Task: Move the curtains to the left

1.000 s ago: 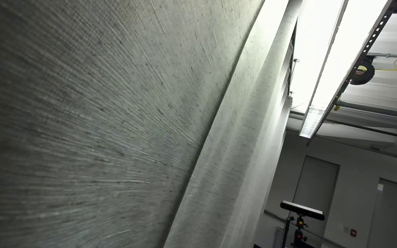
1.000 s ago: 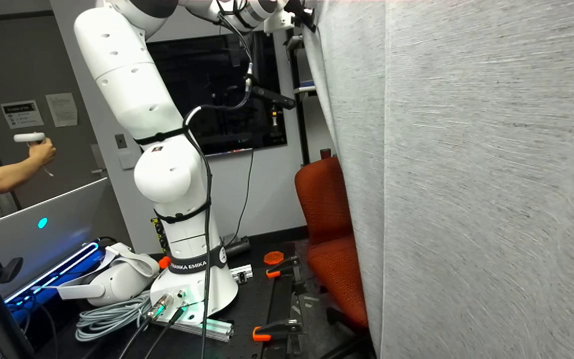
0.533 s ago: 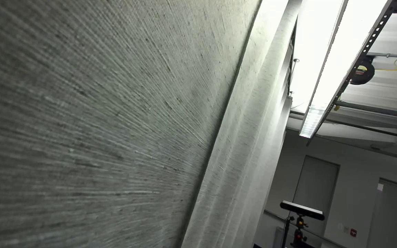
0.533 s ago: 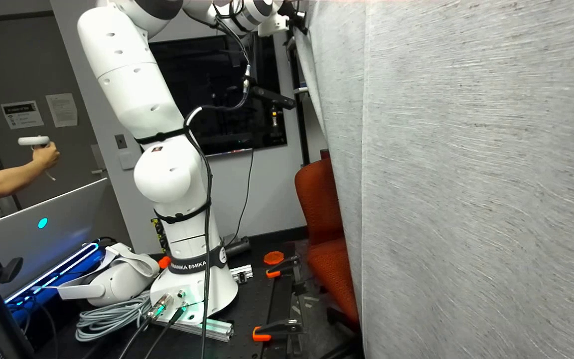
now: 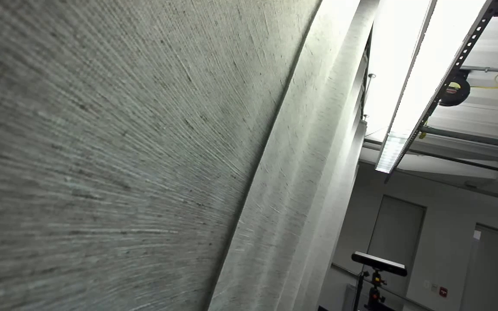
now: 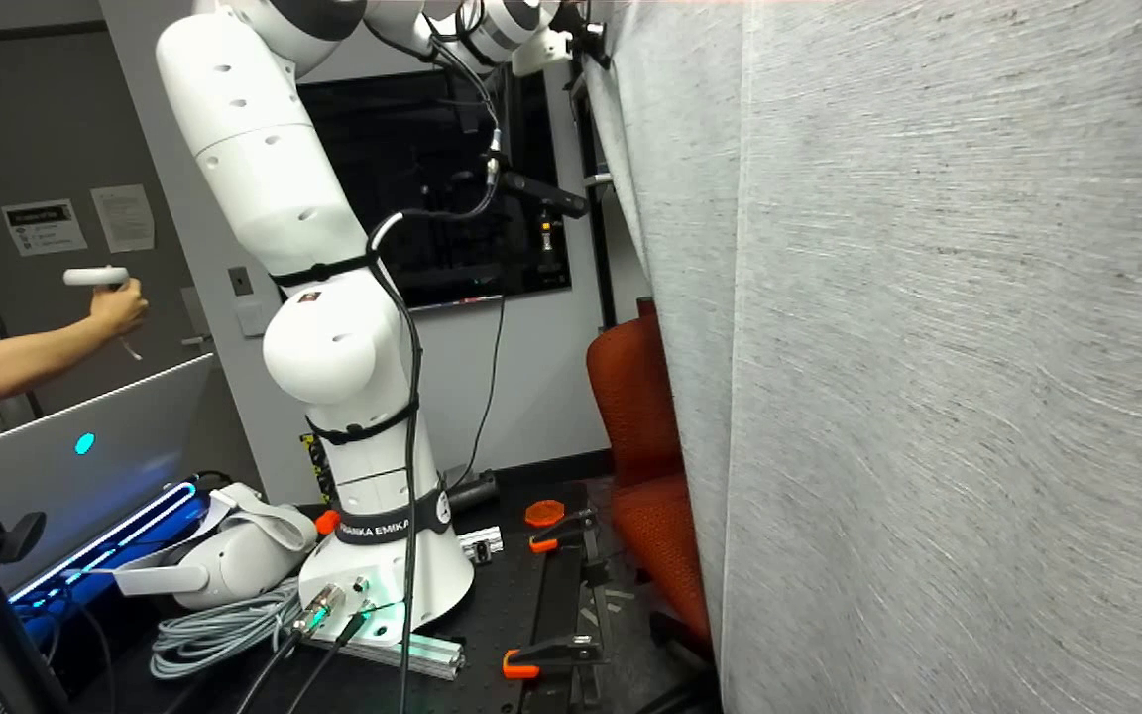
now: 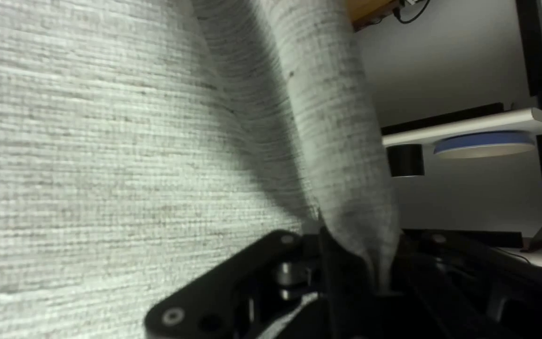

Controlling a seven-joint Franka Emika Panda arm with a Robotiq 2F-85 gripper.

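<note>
While the jaws stand clamped on a bunched edge of the curtains (image 7: 158,155), the grip counts as done. Curtains: hanging beside the arm (image 6: 323,342), hiding part of the chair (image 6: 638,426) in an exterior view. Leftward travel: extent untellable, probably some remaining. Release: not yet done.

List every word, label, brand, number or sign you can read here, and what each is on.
"FRANKA EMIKA": black band around the robot arm's base; first letter only partly in sight.
Glowing emblem on the silver laptop lid: no words.
Too small to read: the dark-topped notice and plain notice on the grey door, the red wall box, the robot arm's small label, the round emblem on the band.
Too blurred: the black reel's label.
</note>
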